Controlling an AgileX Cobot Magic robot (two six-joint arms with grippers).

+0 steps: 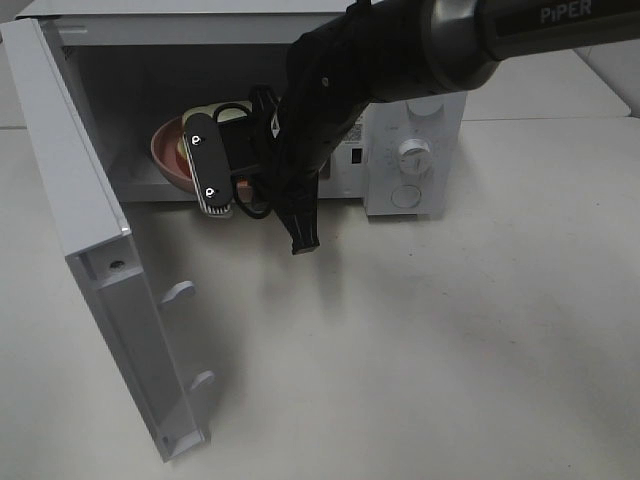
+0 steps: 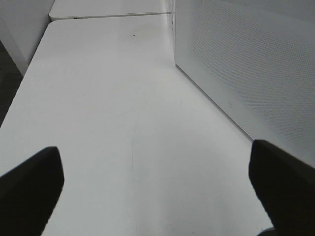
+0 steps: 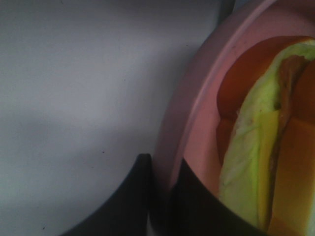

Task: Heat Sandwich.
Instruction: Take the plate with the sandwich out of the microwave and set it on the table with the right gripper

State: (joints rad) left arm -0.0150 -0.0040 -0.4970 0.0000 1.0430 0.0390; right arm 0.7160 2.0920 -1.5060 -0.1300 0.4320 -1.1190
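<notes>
Bench (image 1: 450, 330) surface is plain white and matte, with a second white bench butted against it at the far edge. On it stands a white microwave (image 1: 415, 150), its door (image 1: 95, 250) swung wide. The right claw (image 3: 162, 196) reaches into the cavity, its fingers clamped together on the rim of the pink plate (image 3: 197, 108). On that plate lies the sandwich (image 3: 266, 162), inside the oven. The left claw (image 2: 157, 182) hovers over bare bench beside the microwave's perforated side, fingers wide apart.
</notes>
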